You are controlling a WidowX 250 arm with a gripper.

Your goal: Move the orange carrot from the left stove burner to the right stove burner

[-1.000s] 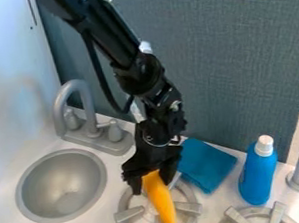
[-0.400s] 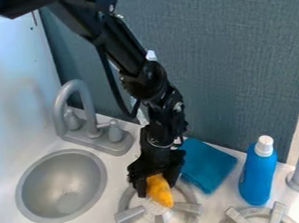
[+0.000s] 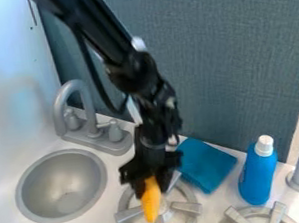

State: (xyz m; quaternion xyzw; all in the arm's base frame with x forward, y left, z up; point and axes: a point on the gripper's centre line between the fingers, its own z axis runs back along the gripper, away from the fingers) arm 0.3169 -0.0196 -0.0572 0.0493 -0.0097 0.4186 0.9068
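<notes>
Place: a toy kitchen set up for a robot; the room around it cannot be told for sure
Sink: round grey basin [image 3: 61, 188] sunk into a white counter [image 3: 106, 221]
Faucet: grey gooseneck [image 3: 76, 86] on a base with two handles
Stove: grey burner grate [image 3: 187, 208], with a second grate [image 3: 277, 214] at the lower right edge
Backing: blue-grey textured panel [image 3: 240, 48] upright behind the counter
Robot: black robot arm [image 3: 131, 67] over the counter

Top of orange object [image 3: 151, 204] hidden by claw [image 3: 151, 188], second burner [image 3: 277, 213] cut off below, arm [image 3: 107, 35] cropped above
</notes>
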